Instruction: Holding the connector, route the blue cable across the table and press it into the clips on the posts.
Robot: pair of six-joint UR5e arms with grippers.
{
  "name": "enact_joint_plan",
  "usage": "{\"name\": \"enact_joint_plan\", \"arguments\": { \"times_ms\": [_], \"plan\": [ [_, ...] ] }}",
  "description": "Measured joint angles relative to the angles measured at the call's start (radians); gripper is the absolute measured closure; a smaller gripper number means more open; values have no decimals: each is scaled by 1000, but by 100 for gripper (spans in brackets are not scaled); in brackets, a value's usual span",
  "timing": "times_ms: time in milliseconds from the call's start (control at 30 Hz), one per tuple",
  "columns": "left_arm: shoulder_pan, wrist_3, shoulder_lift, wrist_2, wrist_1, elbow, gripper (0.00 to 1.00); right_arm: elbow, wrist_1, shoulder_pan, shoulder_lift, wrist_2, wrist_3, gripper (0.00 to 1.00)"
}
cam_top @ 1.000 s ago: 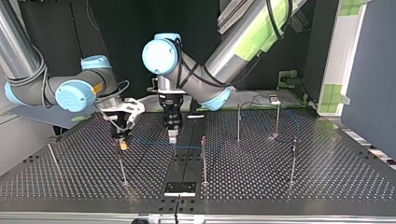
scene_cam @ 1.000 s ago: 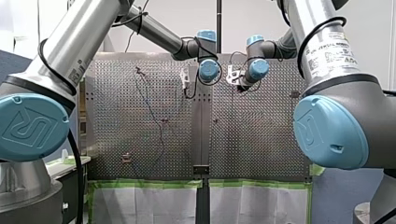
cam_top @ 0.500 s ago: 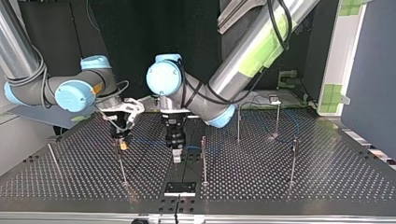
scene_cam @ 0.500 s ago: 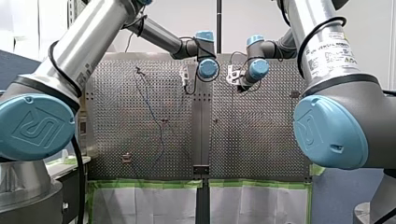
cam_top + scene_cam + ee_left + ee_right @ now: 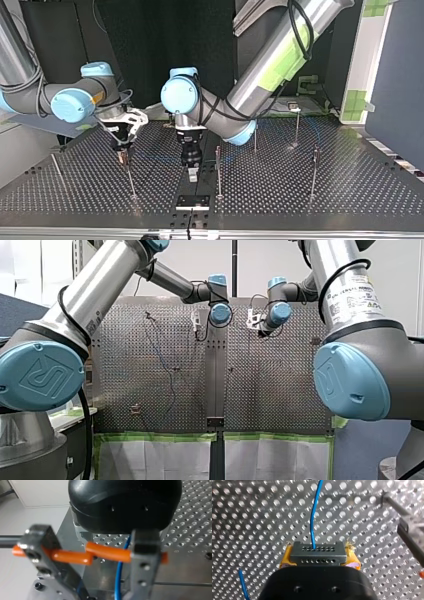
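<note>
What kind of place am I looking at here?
Probably a robotics lab bench: my left arm and my right arm work over a perforated table set with thin posts, edged in green tape.

**Front view:** we look from behind and above shoulders toward 12 o'clock, far, over perforated table (image 5: 280,390).
**Top view:** we face back from across table, high, sides crossed.
**Wrist views:** we sit close behind left gripper (image 5: 192,173) and right gripper (image 5: 122,155), latter onto connector (image 5: 316,552).
**Shared:** all four show blue cable (image 5: 312,517).

Shiny metal table (image 5: 350,192), smooth blue cable (image 5: 312,517)
</note>
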Motion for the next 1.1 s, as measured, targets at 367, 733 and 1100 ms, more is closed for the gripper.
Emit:
{"name": "enact_joint_plan", "arguments": {
  "times_ms": [367,733,1100],
  "plan": [
    [1,32,0,23,-10,0,0,-7,1,-12,0,-1,1,100],
    [-4,36,0,32,4,-4,92,-8,3,-13,-1,-1,-2,100],
    [-15,21,1,23,-58,-9,100,-7,12,-4,-1,1,-4,100]
  ]
}}
